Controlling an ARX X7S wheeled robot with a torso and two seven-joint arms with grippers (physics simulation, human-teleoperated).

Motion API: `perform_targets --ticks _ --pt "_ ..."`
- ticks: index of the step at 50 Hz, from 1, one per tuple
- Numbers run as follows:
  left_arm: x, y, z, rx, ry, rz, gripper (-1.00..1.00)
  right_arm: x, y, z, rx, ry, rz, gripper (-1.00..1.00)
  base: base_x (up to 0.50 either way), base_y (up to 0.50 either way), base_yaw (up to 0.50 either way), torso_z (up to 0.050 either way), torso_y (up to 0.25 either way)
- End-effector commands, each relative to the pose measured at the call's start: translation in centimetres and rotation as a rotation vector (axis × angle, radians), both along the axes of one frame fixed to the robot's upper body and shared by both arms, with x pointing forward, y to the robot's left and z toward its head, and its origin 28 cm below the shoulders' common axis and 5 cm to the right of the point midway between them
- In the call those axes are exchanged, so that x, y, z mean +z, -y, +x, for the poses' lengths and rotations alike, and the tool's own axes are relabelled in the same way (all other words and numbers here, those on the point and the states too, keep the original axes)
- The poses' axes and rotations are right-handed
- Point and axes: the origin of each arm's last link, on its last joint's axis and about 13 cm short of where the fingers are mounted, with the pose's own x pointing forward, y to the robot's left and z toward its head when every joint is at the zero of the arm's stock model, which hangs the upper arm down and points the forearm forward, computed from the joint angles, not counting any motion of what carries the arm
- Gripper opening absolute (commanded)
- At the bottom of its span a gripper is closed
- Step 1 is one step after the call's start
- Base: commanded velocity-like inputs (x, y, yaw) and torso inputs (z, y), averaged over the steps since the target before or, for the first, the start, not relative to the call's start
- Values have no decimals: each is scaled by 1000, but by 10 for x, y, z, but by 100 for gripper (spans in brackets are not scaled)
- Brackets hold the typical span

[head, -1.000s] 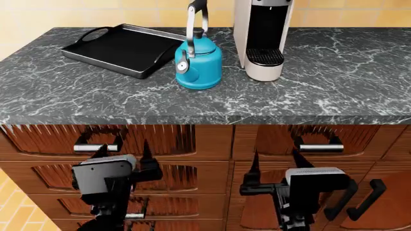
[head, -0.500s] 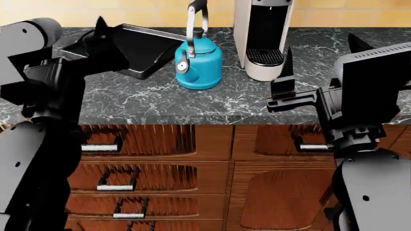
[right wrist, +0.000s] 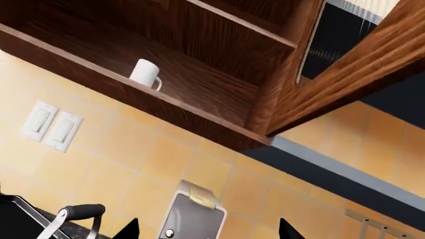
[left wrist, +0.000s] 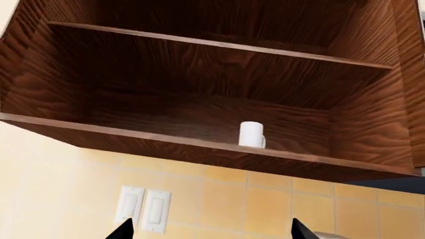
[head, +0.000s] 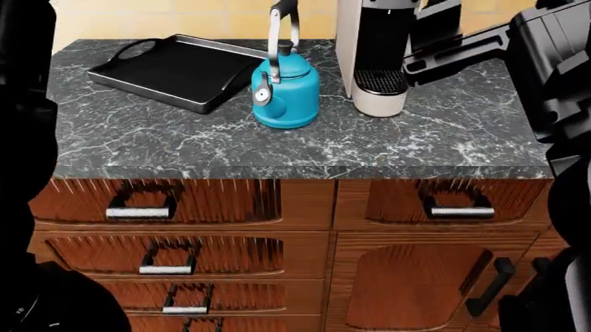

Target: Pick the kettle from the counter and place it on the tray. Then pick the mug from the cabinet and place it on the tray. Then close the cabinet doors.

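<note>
The bright blue kettle (head: 284, 86) stands upright on the dark marble counter (head: 185, 145), just right of the black tray (head: 171, 66), which holds nothing. The white mug (left wrist: 252, 134) stands at the front edge of the lower shelf of the open cabinet (left wrist: 199, 79); it also shows in the right wrist view as the mug (right wrist: 145, 73). My left gripper (left wrist: 211, 231) is open and faces the wall below the cabinet. My right gripper (right wrist: 209, 231) is open too, raised over the coffee machine, with the kettle's handle (right wrist: 79, 213) off to one side. Neither holds anything.
A tall beige coffee machine (head: 378, 55) stands right of the kettle. My right arm (head: 535, 48) reaches in beside it. An open cabinet door (right wrist: 359, 59) juts out. Wall switches (left wrist: 143, 209) sit on the tiled wall. Wooden drawers (head: 185, 207) lie below the counter.
Both arms rose from in front of the drawers to above counter height. The left gripper left the head view. The right gripper now sits high beside the coffee machine.
</note>
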Motion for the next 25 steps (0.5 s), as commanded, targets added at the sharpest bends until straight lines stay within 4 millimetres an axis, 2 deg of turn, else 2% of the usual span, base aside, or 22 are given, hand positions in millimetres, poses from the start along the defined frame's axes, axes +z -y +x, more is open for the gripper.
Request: perform_targets --ticks 1,4,25 --pt "16 3 -1 9 35 35 100 18 1 -5 0 45 -23 100 0 0 0 0 0" --pt "15 4 -1 10 26 39 100 18 1 -5 -1 48 -21 100 0 0 0 14 0" --pt "13 4 3 23 14 35 100 19 2 -5 1 54 -13 100 0 0 0 50 0"
